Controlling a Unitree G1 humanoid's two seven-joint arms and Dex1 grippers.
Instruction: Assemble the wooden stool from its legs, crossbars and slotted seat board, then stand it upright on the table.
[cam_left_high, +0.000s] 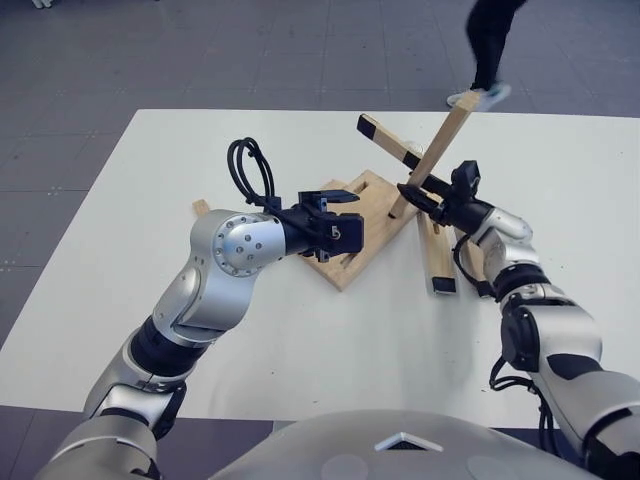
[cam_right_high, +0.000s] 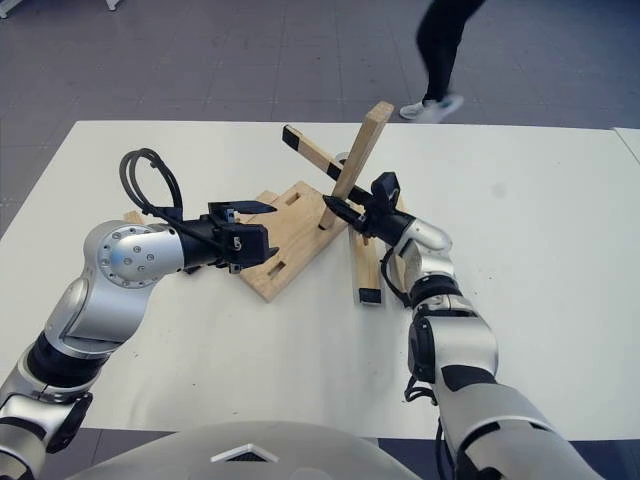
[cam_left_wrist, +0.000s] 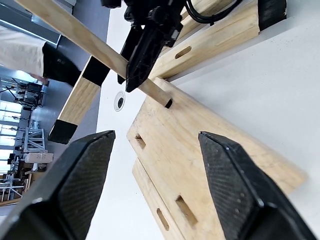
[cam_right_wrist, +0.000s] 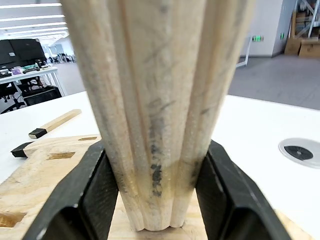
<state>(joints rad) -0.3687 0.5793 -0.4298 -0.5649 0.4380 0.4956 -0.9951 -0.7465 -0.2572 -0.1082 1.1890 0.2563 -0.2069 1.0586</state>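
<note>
The slotted seat board (cam_left_high: 368, 222) lies flat on the white table. My right gripper (cam_left_high: 420, 192) is shut on a wooden leg (cam_left_high: 440, 145) near its lower end. This leg stands tilted, with its foot in a slot at the board's far corner (cam_left_wrist: 168, 103). In the right wrist view the fingers (cam_right_wrist: 85, 200) clamp the leg (cam_right_wrist: 155, 100) from both sides. My left gripper (cam_left_high: 340, 215) hovers open over the board's near-left part, its fingers (cam_left_wrist: 75, 185) spread above the board (cam_left_wrist: 200, 165). Behind the held leg lies a black-tipped leg (cam_left_high: 388, 142). A third leg (cam_left_high: 437, 262) rests right of the board.
A small wooden piece (cam_left_high: 201, 208) lies left of the board, partly behind my left arm. A round cable port (cam_right_wrist: 300, 150) sits in the table beyond the board. Bare table (cam_left_high: 330, 340) stretches toward the near edge and to the far right.
</note>
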